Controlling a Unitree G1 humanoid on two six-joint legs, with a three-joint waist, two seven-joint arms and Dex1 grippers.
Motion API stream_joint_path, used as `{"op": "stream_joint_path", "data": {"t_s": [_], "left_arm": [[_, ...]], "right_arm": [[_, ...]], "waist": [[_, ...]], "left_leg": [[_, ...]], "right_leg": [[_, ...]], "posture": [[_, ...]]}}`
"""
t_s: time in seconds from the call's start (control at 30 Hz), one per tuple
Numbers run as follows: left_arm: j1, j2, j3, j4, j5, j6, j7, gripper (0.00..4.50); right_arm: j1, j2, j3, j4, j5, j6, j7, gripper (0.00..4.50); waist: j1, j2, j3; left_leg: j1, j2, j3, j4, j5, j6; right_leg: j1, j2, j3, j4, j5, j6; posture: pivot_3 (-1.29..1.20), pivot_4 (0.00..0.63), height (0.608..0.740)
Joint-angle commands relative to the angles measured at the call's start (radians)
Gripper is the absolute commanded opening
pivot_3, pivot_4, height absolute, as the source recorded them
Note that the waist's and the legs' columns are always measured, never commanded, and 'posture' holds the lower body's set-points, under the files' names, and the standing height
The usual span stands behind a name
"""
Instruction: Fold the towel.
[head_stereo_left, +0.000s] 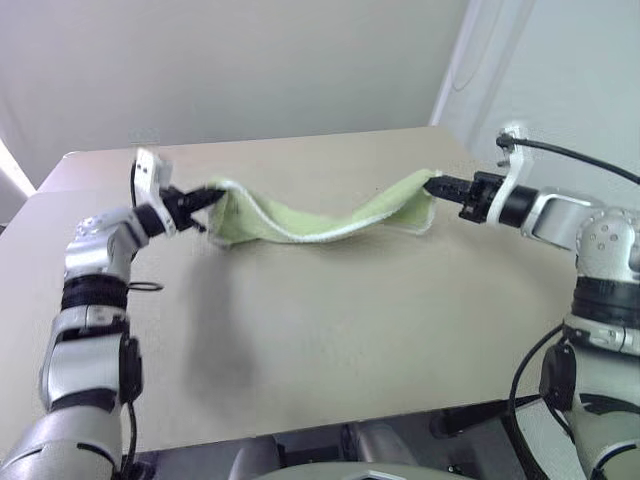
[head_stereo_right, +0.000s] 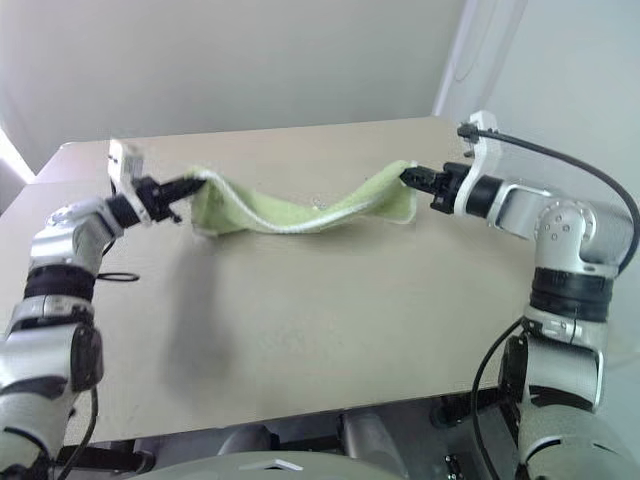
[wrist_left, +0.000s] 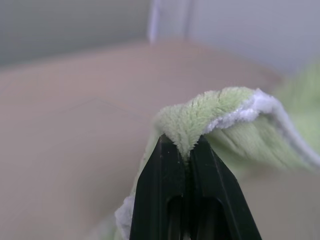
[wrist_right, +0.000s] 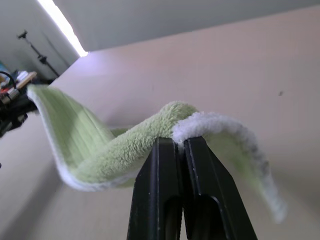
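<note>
Soft, even indoor light, with slight haze in the head views.

The table (head_stereo_left: 330, 330) is lit diffusely, and a faint, soft-edged shadow is cast on it below the left end of the towel (head_stereo_left: 310, 225). A bright strip of light (wrist_right: 62, 22) is seen at the far wall in the right wrist view, where mild glare is produced. In the left wrist view the background and the far part of the towel are rendered out of focus, while the pile nearest the fingers (wrist_left: 167, 195) is kept sharp. Low contrast is noted in both eye views.
</note>
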Motion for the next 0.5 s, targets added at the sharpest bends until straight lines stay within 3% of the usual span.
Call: {"op": "stream_joint_path", "data": {"t_s": [0.03,0.17,0.3,0.5], "left_arm": [[-0.157,-0.001,0.042,0.149,0.022,-0.132,0.104,0.00],[-0.277,0.017,0.029,0.282,0.075,-0.256,0.186,0.00],[-0.302,0.063,0.023,0.330,0.117,-0.344,0.192,0.00],[-0.119,0.173,-0.025,0.247,0.143,-0.353,-0.116,0.00]], "right_arm": [[-0.118,0.005,0.035,0.144,-0.068,-0.103,0.016,0.04],[-0.226,-0.004,0.086,0.314,-0.145,-0.211,0.067,0.04],[-0.277,-0.019,0.082,0.382,-0.164,-0.237,0.105,0.04],[-0.135,-0.055,0.074,0.190,-0.088,-0.029,0.146,0.04]], "waist": [[-0.003,0.001,0.000],[-0.002,0.003,0.001],[-0.002,0.004,0.002],[0.001,0.006,0.000]], "left_leg": [[-0.001,0.000,0.000,0.000,0.000,0.000],[-0.003,0.000,0.001,-0.003,-0.001,0.001],[-0.005,0.000,0.001,-0.005,-0.001,0.002],[-0.019,-0.001,0.000,-0.002,-0.002,0.003]], "right_leg": [[-0.002,0.000,0.000,0.000,0.000,0.000],[-0.006,0.000,0.000,0.001,0.001,-0.002],[-0.008,0.000,0.000,0.001,0.001,-0.002],[-0.022,-0.001,0.000,0.004,0.001,-0.002]], "posture": [[0.00,0.000,0.712],[0.00,0.000,0.712],[0.00,0.000,0.712],[0.00,0.000,0.712]]}}
